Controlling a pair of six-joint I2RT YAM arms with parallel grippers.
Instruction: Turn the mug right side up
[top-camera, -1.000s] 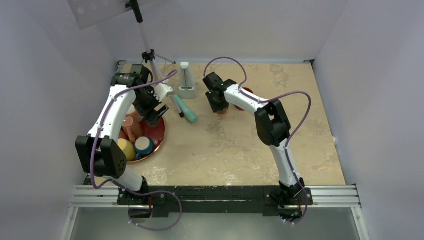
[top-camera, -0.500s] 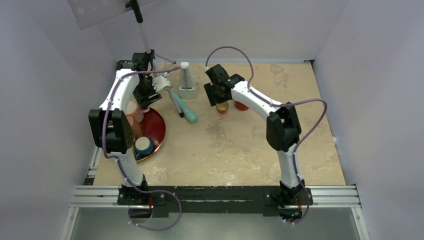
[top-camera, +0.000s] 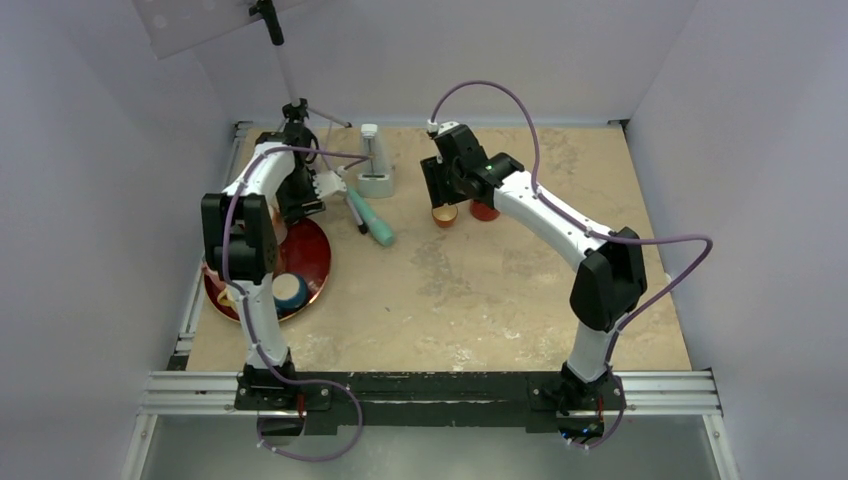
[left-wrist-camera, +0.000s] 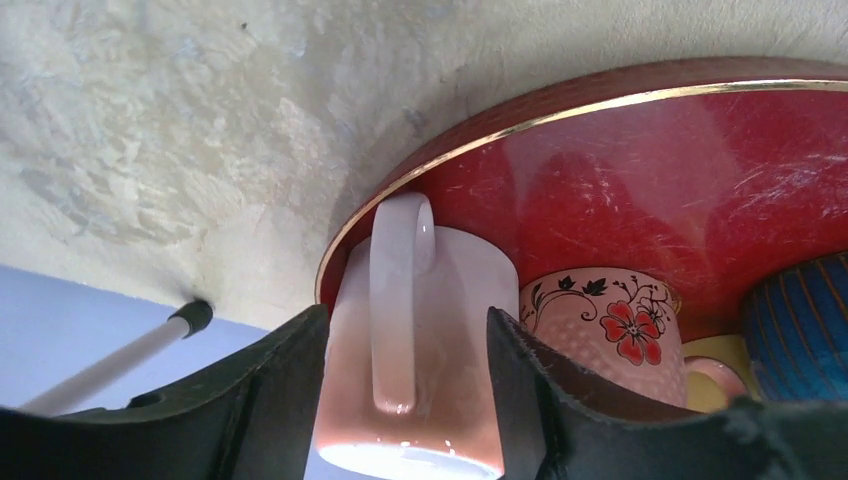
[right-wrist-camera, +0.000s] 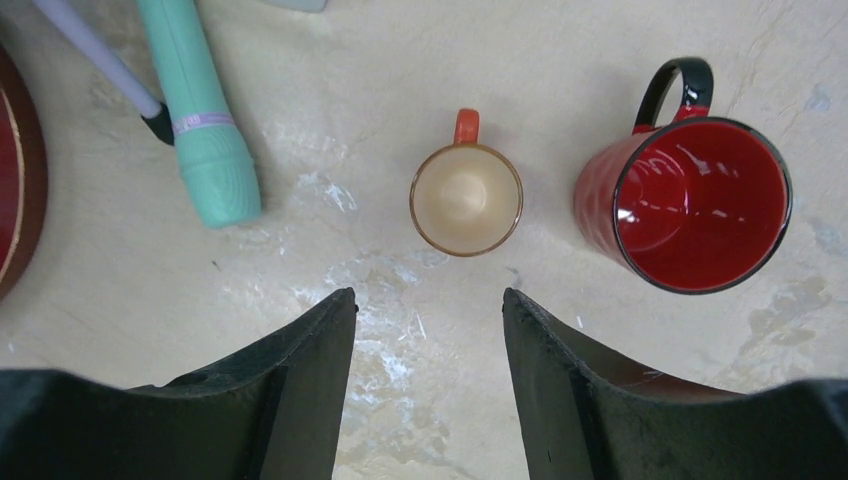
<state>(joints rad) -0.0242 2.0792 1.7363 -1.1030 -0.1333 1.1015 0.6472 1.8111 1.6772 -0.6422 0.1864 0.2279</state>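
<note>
Moments after letting go, the right hand (right-wrist-camera: 428, 297) hangs over the bench (right-wrist-camera: 350, 80) with its fingers apart and nothing between them. Below it the small orange mug (right-wrist-camera: 466, 198), which it covered a second ago, stands free beside the red mug (right-wrist-camera: 690, 200). Both mouths face up. The orange mug's axis is vertical and its handle points away from the hand, so that mug looks finished.

In the same second the left arm has folded in over the far edge of the red plate (left-wrist-camera: 640, 150), on the left of the bench. The left hand (left-wrist-camera: 405, 315) has narrowed around the pink mug (left-wrist-camera: 460, 300), one finger on each flank. Whether the fingers are already pressing or only flanking cannot be told from here.

The pink mug stands at the plate's rim, just beside a flowered cup (left-wrist-camera: 600, 310). Its long axis rises straight off the plate and its handle faces out through the gap between the fingers. The pale, flat-looking end on top suggests its base is up and its mouth down, though that is a judgement. If so, this is the mug left to turn, which would take a firm hold, a lift and a half-roll. A teal-handled tool (right-wrist-camera: 200, 120) lies well clear.
</note>
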